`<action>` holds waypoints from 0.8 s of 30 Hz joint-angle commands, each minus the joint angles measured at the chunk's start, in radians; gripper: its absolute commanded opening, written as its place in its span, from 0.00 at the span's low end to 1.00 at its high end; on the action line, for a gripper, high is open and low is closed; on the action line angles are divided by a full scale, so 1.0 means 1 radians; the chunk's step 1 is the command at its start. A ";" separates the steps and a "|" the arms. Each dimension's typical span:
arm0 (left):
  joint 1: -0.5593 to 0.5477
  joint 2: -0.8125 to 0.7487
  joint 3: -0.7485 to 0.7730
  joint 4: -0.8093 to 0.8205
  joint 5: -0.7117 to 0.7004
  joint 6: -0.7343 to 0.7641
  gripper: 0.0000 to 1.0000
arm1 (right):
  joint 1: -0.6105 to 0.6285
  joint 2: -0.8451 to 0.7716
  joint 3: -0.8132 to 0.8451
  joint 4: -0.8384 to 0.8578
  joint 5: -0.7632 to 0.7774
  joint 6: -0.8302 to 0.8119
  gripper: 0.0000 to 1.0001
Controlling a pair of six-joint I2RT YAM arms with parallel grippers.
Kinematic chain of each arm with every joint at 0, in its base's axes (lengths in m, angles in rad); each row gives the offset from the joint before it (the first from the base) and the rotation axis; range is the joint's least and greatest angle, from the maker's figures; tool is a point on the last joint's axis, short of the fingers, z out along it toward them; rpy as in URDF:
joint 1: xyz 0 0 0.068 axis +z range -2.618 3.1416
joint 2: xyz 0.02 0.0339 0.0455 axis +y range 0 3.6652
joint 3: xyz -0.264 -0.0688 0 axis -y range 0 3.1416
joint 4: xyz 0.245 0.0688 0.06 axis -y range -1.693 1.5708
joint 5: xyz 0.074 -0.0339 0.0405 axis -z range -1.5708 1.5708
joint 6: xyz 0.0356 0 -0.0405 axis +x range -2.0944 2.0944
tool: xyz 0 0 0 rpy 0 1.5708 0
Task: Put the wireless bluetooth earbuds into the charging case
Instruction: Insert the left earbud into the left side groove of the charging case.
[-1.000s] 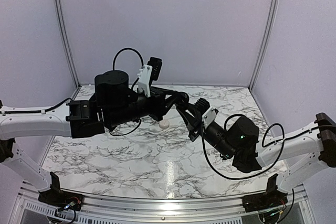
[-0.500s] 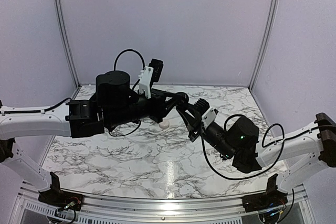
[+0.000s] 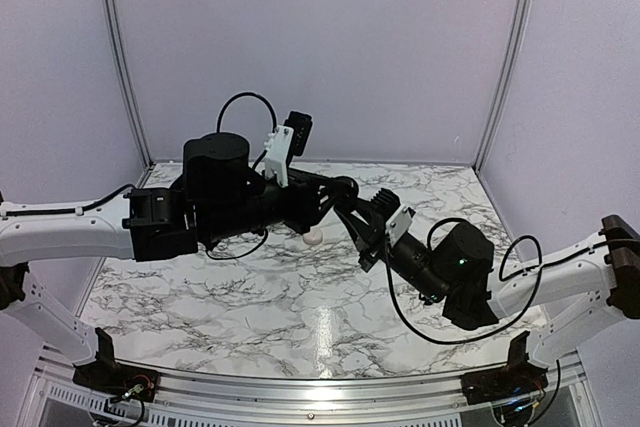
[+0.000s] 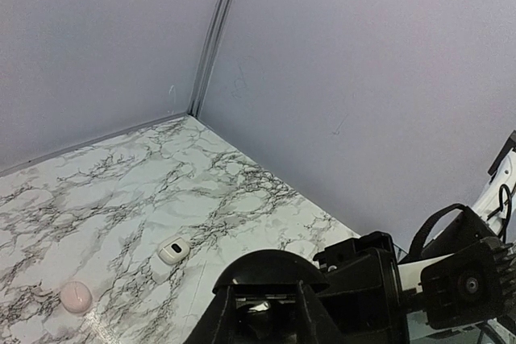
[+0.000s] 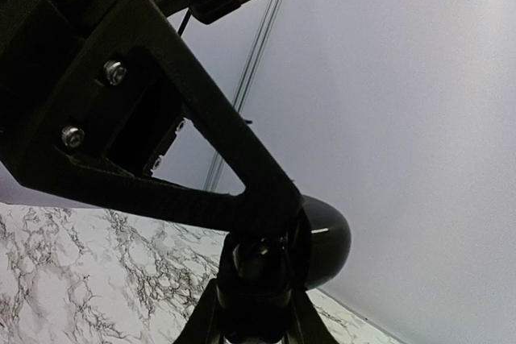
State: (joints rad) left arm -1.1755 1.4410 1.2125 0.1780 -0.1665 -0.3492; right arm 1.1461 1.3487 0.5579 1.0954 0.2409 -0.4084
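Observation:
High over the middle of the table my two grippers meet on a black round puck (image 3: pixel 345 187). Its glossy dome (image 4: pixel 270 267) sits between my left gripper's (image 4: pixel 262 305) fingers; how tightly they press cannot be seen. My right gripper (image 5: pixel 258 279) is shut on the puck's dark lower part, with the dome (image 5: pixel 326 239) just beyond its fingertips. The cream-white charging case (image 4: pixel 76 297) lies shut on the marble, and it also shows below the left arm as the case (image 3: pixel 314 237). The earbuds are hidden.
A brighter white squarish piece with a dark spot (image 4: pixel 173 250) lies on the table (image 3: pixel 300 307) near the case. Pale walls close off the back and both sides. The left arm (image 3: pixel 215 202) spans the table's left half and the right arm (image 3: pixel 460 267) the right.
Both arms stay almost still at the meeting point. The left wrist has hardly moved. The right gripper keeps its hold.

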 commanded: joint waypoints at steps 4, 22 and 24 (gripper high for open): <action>-0.004 -0.015 0.028 -0.048 -0.014 0.039 0.31 | 0.009 -0.023 0.005 0.060 -0.043 0.052 0.00; -0.004 -0.133 -0.008 -0.027 -0.038 0.089 0.51 | 0.006 -0.015 -0.018 0.047 -0.073 0.175 0.00; -0.004 -0.176 -0.037 -0.021 -0.042 0.103 0.59 | 0.003 -0.022 -0.017 0.031 -0.095 0.193 0.00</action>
State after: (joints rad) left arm -1.1801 1.3647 1.2083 0.1390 -0.1890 -0.2817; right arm 1.1465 1.3479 0.5396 1.1286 0.1829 -0.2619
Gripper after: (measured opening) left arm 0.534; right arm 0.203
